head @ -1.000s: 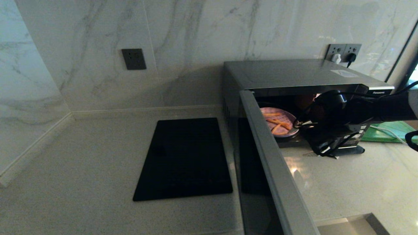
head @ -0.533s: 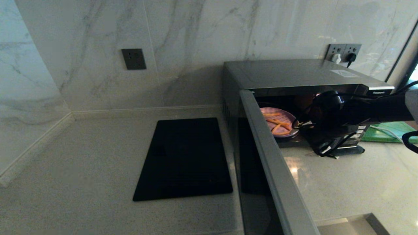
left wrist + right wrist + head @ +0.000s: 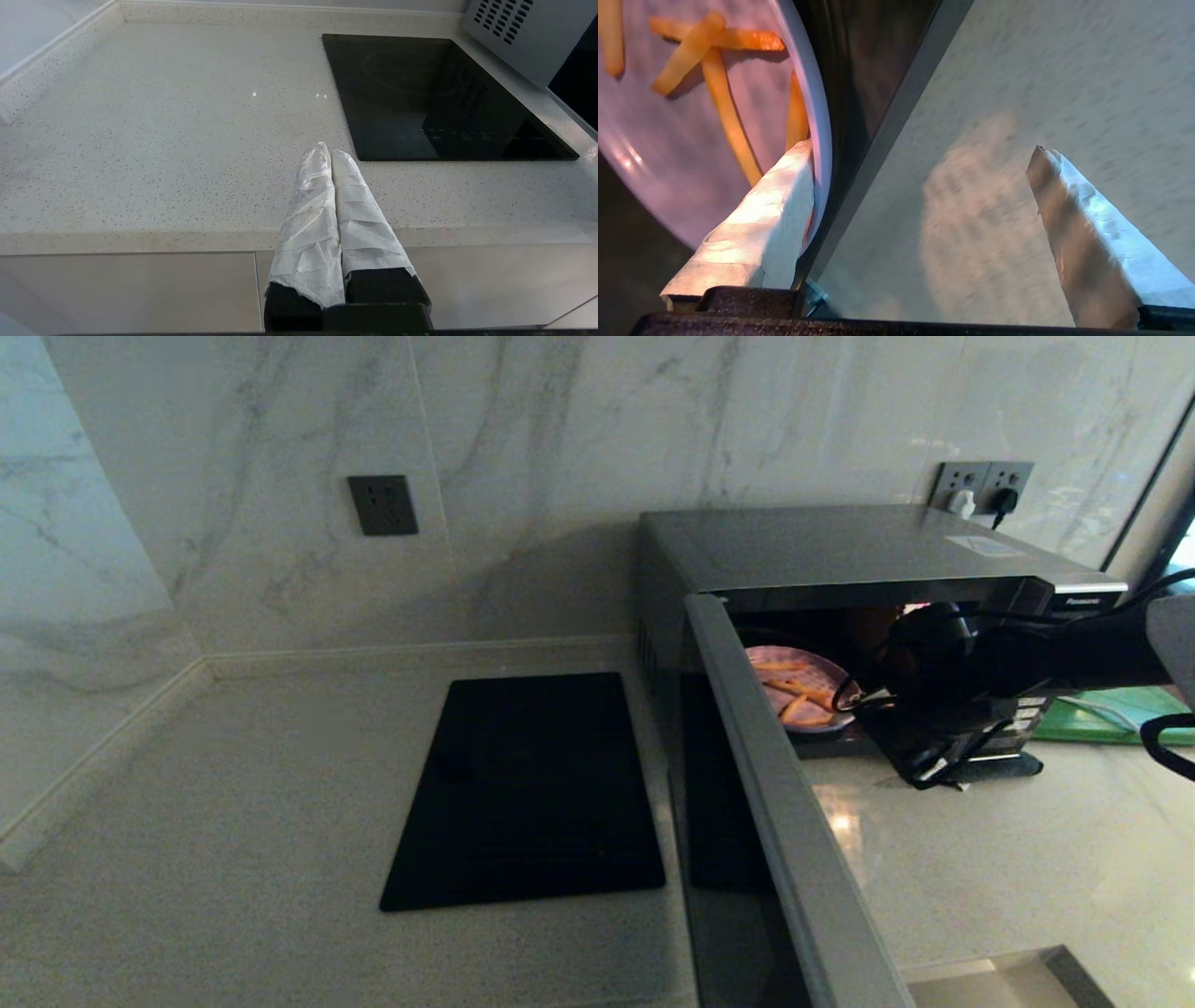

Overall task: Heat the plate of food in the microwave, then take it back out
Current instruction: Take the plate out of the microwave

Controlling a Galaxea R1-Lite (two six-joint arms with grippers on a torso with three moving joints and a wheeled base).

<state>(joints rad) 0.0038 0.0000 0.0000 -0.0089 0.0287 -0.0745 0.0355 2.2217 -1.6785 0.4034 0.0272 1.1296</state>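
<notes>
Right gripper [image 3: 920, 154]: fingers wide, 1 over the plate of food [image 3: 799, 702], tips hidden in head view.
Microwave [image 3: 840, 555]: door open.
Left gripper [image 3: 327, 151]: fingers pressed together.

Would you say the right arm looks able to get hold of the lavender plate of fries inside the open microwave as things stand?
Probably yes. The silver-grey microwave has its door swung open, and the right gripper is already at the round lavender plate of fries, jaws open, one finger over its rim.
</notes>
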